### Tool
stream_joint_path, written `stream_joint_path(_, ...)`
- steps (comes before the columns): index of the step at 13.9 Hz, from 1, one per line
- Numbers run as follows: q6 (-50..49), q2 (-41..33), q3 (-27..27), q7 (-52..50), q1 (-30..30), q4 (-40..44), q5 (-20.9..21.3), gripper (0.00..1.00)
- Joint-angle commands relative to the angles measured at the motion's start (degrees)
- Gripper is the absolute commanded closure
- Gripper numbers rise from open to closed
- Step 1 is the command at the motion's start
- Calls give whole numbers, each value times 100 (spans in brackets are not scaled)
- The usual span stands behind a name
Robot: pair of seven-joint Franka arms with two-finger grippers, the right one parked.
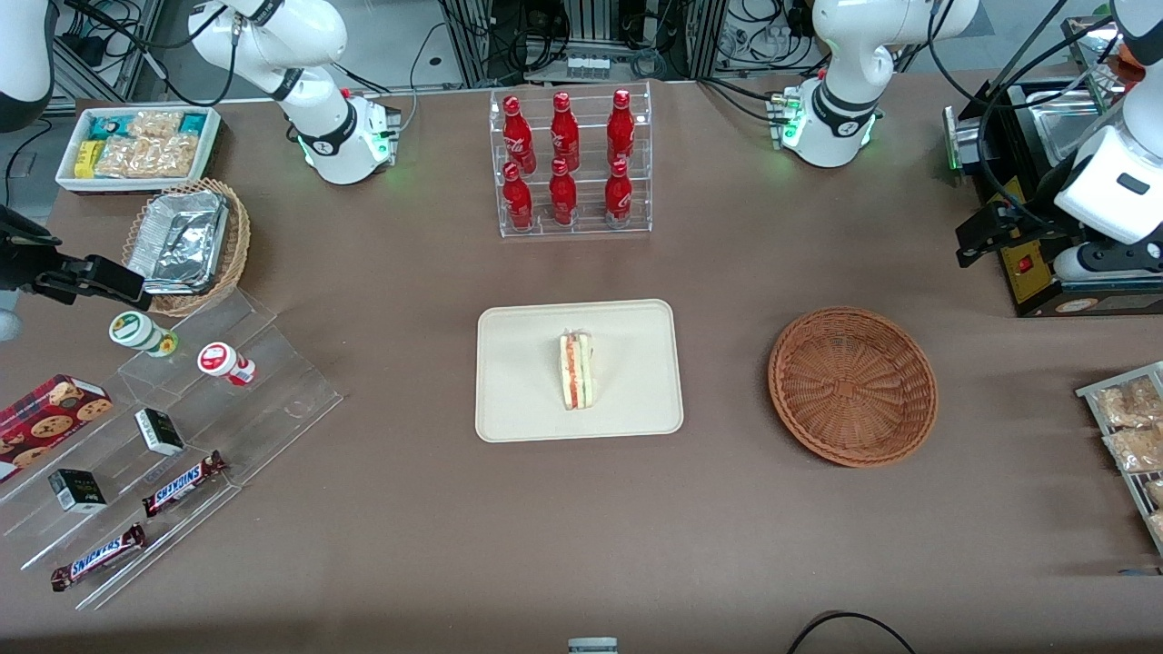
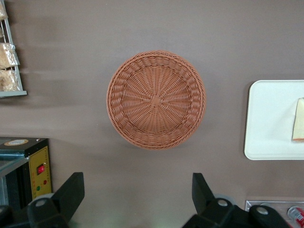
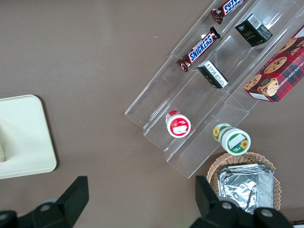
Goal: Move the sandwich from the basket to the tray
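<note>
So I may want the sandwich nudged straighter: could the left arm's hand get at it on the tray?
Probably yes. The sandwich lies uncovered on the tray, and the open hand hangs above the table beside the empty basket.

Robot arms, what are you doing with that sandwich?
Nothing is being held right now. The small triangular sandwich of white bread with red and green filling lies on the flat cream-beige rectangular tray. The round reddish-brown woven basket beside it has nothing in it. The working arm's gripper is open and up above the table near the basket, holding nothing. So the sandwich does not look delivered yet.
</note>
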Motion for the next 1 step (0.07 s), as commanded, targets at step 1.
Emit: stream_joint_path(1,-160,68,116,216,-19,131,-33,0)
